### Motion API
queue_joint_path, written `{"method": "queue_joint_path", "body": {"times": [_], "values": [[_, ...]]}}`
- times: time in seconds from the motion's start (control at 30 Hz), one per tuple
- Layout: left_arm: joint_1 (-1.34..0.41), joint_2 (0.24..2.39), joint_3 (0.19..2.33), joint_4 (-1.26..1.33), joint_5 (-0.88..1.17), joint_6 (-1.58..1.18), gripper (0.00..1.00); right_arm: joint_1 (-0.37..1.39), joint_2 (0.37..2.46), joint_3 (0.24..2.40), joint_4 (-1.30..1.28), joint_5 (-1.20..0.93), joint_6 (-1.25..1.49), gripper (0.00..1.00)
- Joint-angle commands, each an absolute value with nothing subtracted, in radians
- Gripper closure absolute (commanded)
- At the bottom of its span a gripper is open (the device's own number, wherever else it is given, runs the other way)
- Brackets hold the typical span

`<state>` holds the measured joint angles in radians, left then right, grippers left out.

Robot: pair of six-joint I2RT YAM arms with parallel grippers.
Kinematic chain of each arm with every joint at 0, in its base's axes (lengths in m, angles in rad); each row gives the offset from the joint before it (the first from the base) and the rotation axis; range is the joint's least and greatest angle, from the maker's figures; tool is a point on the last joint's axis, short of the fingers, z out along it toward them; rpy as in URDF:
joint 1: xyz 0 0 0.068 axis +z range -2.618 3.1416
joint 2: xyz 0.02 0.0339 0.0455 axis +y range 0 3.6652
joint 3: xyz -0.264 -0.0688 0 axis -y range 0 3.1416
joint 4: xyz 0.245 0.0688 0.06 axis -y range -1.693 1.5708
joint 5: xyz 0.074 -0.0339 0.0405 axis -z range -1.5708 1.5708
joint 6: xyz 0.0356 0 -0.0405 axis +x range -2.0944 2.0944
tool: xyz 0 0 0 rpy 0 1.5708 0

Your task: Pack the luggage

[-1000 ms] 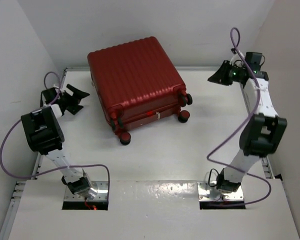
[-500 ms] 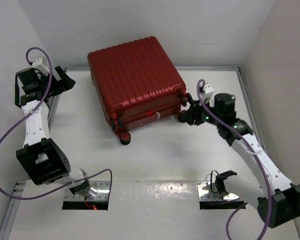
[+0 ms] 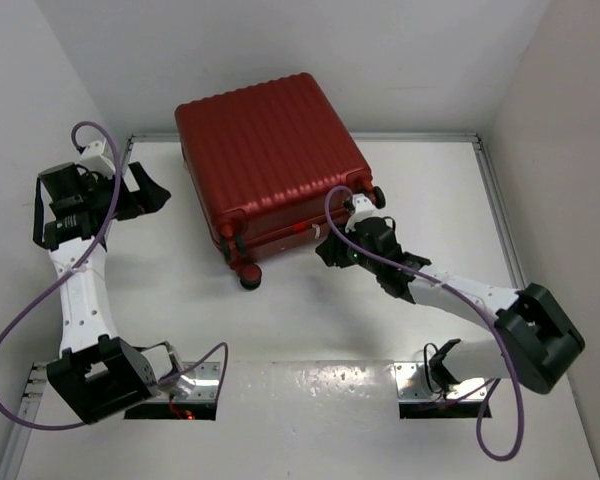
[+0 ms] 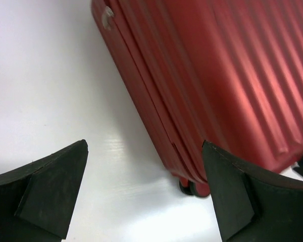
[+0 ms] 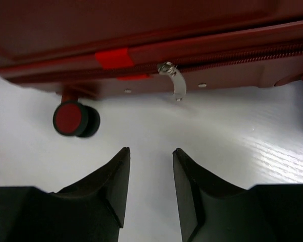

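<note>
Left jaws gape wide, right jaws part-open, both empty. Right pair aims at the suitcase (image 3: 270,150) zipper pull (image 5: 175,84). Tiny tab, reckon it could easily slip free.

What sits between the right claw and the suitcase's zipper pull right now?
Nothing. In the right wrist view, only bare white table separates the right claw from the silver zipper pull hanging on the luggage.
</note>
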<state>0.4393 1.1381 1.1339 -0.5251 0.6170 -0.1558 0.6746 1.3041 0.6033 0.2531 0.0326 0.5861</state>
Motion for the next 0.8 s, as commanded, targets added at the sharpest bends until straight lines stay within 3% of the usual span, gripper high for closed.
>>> {"method": "queue_joint_path", "body": {"times": [0.0, 0.23, 0.77], "values": [[0.443, 1.117, 1.172, -0.597, 0.696, -0.086, 0.01, 0.65, 1.345, 0.6, 0.495, 0.029, 0.692, 0.59], [0.443, 1.181, 1.216, -0.588, 0.729, -0.138, 0.01, 0.611, 1.453, 0.564, 0.624, -0.038, 0.727, 0.49], [0.405, 1.233, 1.236, -0.54, 0.669, -0.181, 0.01, 0.512, 1.641, 0.66, 0.788, -0.281, 0.652, 0.54]]}}
